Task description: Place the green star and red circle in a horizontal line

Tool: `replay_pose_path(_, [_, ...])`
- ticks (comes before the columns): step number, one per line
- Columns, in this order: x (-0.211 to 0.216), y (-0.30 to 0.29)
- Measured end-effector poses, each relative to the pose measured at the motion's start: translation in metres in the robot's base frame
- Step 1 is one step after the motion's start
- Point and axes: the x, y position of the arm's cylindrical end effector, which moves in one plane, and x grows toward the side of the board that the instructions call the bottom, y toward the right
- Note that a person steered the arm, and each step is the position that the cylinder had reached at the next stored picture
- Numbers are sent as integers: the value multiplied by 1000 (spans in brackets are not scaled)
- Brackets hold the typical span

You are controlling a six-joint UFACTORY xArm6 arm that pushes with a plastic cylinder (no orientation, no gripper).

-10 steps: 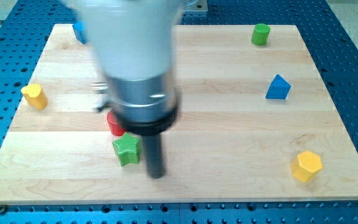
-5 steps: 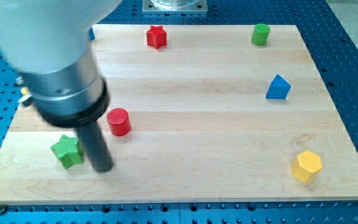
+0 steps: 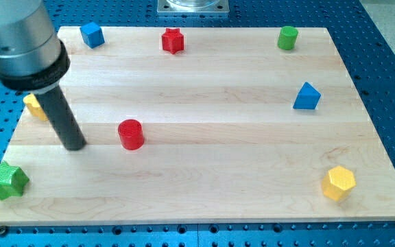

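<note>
The green star lies at the board's lower left corner, right at the left edge. The red circle, a short red cylinder, stands left of the board's middle, higher up the view than the star. My tip rests on the board to the left of the red circle, apart from it, and up and to the right of the green star, also apart from it. The arm's grey body fills the upper left corner.
A yellow block sits partly hidden behind the rod at the left edge. A blue cube, a red star and a green cylinder line the top. A blue triangular block and a yellow hexagon are at the right.
The green star has slid far left and down to the board's corner. My tip has moved left, then up away from the star. The red circle has stayed put.
</note>
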Motion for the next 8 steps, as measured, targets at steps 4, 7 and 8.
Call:
replay_pose_path(4, [-3,140])
replay_pose_path(7, [36,211])
replay_pose_path(8, [63,170])
